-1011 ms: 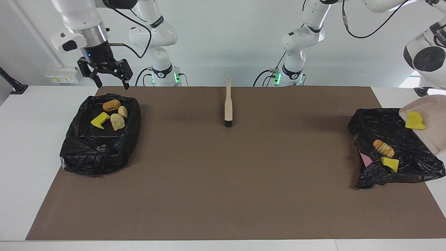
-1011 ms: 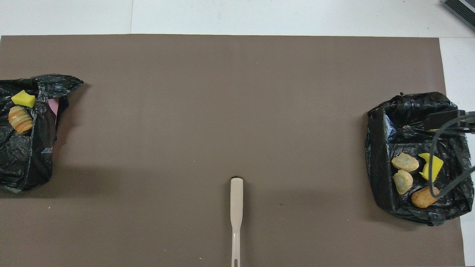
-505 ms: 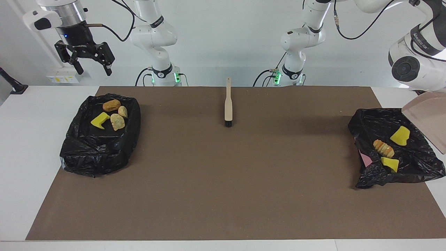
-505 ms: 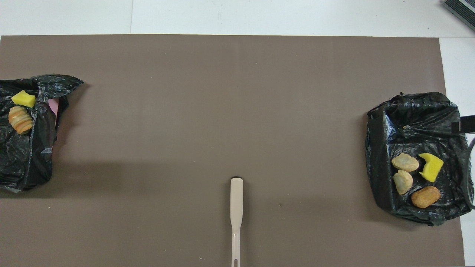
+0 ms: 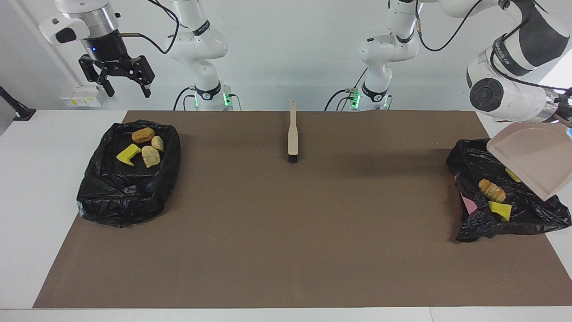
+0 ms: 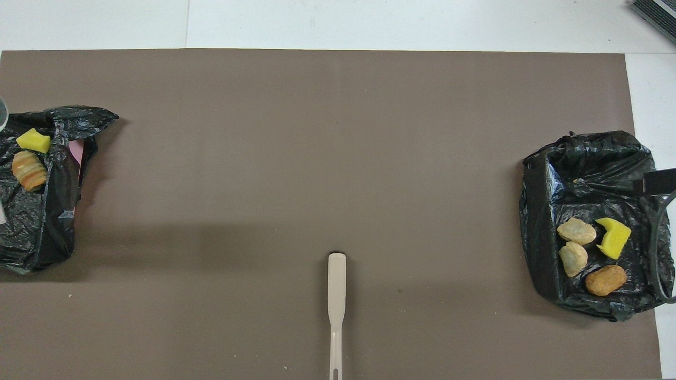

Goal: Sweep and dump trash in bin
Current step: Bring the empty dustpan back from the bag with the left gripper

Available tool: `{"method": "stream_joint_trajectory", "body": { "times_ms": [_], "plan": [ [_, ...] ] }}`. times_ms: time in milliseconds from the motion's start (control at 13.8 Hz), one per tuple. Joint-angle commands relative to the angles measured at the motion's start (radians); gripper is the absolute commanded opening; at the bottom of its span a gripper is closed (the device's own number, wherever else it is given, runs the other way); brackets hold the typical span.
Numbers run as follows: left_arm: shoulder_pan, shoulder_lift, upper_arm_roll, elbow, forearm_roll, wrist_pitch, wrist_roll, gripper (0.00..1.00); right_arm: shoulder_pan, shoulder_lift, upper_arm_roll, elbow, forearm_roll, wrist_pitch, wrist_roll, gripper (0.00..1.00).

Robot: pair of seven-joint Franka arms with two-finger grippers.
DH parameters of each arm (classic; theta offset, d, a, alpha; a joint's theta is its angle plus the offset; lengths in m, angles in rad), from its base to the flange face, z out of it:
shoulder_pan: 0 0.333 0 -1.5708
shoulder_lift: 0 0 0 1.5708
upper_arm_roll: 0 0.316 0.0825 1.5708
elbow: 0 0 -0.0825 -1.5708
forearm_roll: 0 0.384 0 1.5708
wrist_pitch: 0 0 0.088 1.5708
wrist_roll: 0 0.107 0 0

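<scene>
- Left gripper (image 5: 566, 117), at the right edge of the facing view: closed narrow on the handle of the dustpan (image 5: 532, 158), mostly cut off by the frame; holds the pan tilted above the lined bin (image 5: 473, 156).
- Right gripper (image 5: 118, 82), upper left of the facing view: spread wide, holding nothing, up in the air above the second bin (image 5: 103, 197); waiting.
- Trash: three pieces in the lined bin at right, namely a bread lump (image 5: 491, 190), a yellow chunk (image 5: 499, 209) and a yellow sliver (image 5: 512, 175) half hidden under the pan; four more (image 5: 145, 147) in the second bin at left. None seen on the brown mat (image 5: 286, 232).
- Risk: could snag the loose liner with the pan's lip on the way out and drag or tip the bin, spilling pieces back onto the mat.
- Risk: could drop the pan if the narrow grip slips on its handle.
- Risk: could knock the brush (image 5: 292, 134), top centre, when swinging back.
- Facing view only: both grippers, most of the pan, the third piece under it.
- Overhead view: crops the lined bin (image 6: 53, 211) at its left edge and shows a mere sliver of the pan; gives a straight look into the second bin (image 6: 538, 211).
</scene>
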Motion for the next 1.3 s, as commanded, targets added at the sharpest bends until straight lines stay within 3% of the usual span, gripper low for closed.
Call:
{"method": "stream_joint_trajectory", "body": {
  "times_ms": [0, 433, 794, 1227],
  "plan": [
    [-0.042, -0.02, 0.014, -0.008, -0.118, -0.062, -0.132, 0.0, -0.002, -0.026, 0.002, -0.024, 0.006, -0.025, 0.009, 1.0],
    [-0.073, -0.055, 0.012, -0.044, -0.613, -0.152, -0.381, 0.0, 0.0, -0.023, 0.006, -0.017, 0.009, -0.036, 0.063, 1.0],
    [-0.235, -0.077, 0.012, -0.075, -0.841, -0.148, -0.677, 0.0, -0.002, -0.024, 0.006, -0.017, 0.012, -0.072, 0.061, 1.0],
    [-0.449, 0.003, 0.014, -0.069, -1.08, -0.041, -1.085, 0.0, 0.0, -0.027, 0.008, -0.025, 0.012, -0.063, 0.067, 1.0]
  ]
}}
